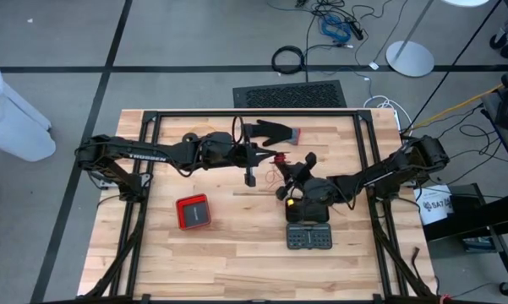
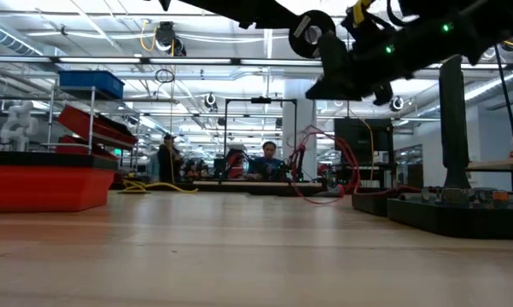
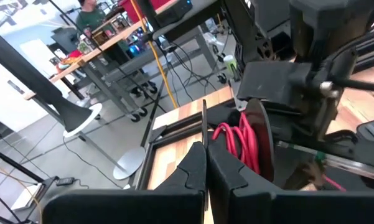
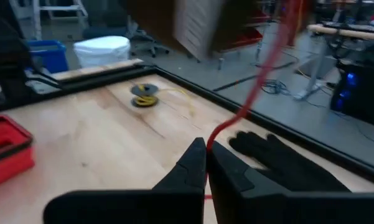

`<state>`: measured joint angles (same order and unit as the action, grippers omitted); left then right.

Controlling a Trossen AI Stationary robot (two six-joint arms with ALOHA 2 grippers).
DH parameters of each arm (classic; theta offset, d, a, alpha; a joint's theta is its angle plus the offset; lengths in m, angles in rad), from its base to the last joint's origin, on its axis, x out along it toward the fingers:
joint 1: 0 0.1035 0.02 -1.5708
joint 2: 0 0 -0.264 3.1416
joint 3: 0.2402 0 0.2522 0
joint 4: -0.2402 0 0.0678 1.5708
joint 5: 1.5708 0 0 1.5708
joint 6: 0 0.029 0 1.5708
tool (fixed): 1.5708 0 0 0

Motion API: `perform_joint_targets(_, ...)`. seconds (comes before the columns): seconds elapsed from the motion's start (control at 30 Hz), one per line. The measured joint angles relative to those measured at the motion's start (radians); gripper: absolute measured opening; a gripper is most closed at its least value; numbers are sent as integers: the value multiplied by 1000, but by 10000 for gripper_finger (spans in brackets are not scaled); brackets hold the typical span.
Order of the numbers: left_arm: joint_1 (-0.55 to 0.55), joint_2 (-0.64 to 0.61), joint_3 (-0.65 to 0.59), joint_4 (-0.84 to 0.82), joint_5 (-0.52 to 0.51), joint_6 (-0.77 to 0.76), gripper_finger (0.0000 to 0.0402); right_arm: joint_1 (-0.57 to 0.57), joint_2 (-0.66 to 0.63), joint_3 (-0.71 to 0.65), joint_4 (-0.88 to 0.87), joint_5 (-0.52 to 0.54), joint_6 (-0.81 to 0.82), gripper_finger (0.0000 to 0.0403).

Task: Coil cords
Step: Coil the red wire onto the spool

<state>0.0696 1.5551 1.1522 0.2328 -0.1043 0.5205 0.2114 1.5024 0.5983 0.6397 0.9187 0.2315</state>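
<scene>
The red cord (image 3: 235, 142) hangs in several loops between my two grippers above the middle of the table, and its loops (image 2: 324, 170) droop toward the wood. My left gripper (image 3: 205, 148) is shut, and the thin dark edge of the red cord's spool rises from its tips. My right gripper (image 4: 206, 145) is shut on the red cord, close to the left one (image 1: 252, 162) in the high view. A small yellow and black coil (image 4: 143, 96) lies flat on the table farther off. My left gripper pinches the rim of the spool between its two fingertips, the fingers about level and reaching from the table's left. The spool's disc is seen edge-on at the tips, with the red cord wound beside it. My right gripper pinches a single strand of the red cord (image 4: 210, 138) between its fingertips, the fingers about level. From the tips the strand rises in a nearly straight line (image 4: 261, 81), clear of the table.
A black glove with a red cuff (image 1: 270, 133) lies by the far edge, just beyond the grippers. A red case (image 1: 193, 211) sits at the near left, a black tray (image 1: 309, 236) at the near middle. The table's black frame rails (image 1: 237, 114) run along its edges.
</scene>
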Motion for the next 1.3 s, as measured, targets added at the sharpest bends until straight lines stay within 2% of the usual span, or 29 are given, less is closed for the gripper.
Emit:
perform_joint_targets(0.27, 0, 15, 0, 10, -4, 8, 0, -1, 0, 96, -19, -12, -84, 0)
perform_joint_targets(0.6, 1, 32, 0, 29, -11, 18, 0, -1, 0, 131, -64, -36, -52, 0)
perform_joint_targets(1.07, 2, 83, 0, -27, -136, 170, 0, -1, 0, 132, 24, -104, -68, 0)
perform_joint_targets(1.3, 2, 88, 0, -69, -164, 222, 0, 26, -56, 132, -45, -76, -98, 0)
